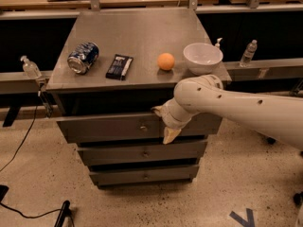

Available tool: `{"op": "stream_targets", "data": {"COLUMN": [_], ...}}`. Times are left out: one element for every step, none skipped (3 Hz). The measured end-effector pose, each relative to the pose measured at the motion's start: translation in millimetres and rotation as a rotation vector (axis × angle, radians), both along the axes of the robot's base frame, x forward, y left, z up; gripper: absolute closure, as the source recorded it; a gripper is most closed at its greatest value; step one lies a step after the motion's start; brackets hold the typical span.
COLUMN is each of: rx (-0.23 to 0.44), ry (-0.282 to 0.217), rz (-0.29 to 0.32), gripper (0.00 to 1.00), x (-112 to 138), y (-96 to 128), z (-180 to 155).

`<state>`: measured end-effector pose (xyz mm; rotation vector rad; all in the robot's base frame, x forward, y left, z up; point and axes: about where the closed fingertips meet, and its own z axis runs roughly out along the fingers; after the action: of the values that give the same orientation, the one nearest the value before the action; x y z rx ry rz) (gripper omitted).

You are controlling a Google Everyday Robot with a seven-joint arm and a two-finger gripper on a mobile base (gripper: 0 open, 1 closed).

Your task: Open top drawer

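On a speckled floor stands a grey metal cabinet whose top [137, 32] carries a dented blue can [83, 57], a dark wrapped bar [119, 66], an orange [165, 61] and a white bowl [202, 56]. The top drawer [104, 126] lies directly below the cabinet top, its front set forward of the two narrower drawers beneath. The gripper [164, 123] is against this front, just right of the centre knob [143, 126], with its fingers spread apart: one at the upper edge, one at the lower edge.
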<state>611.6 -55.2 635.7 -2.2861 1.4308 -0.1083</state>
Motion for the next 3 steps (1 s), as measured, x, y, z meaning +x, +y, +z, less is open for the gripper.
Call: {"op": "stream_targets", "data": {"rx": [0.0, 0.0, 0.0], "ry": [0.0, 0.0, 0.0], "rz": [0.0, 0.0, 0.0], "gripper": [0.34, 0.32, 0.26], "x": [0.0, 0.0, -0.1], "y": [0.0, 0.0, 0.0], "z": [3.1, 3.1, 3.1]}}
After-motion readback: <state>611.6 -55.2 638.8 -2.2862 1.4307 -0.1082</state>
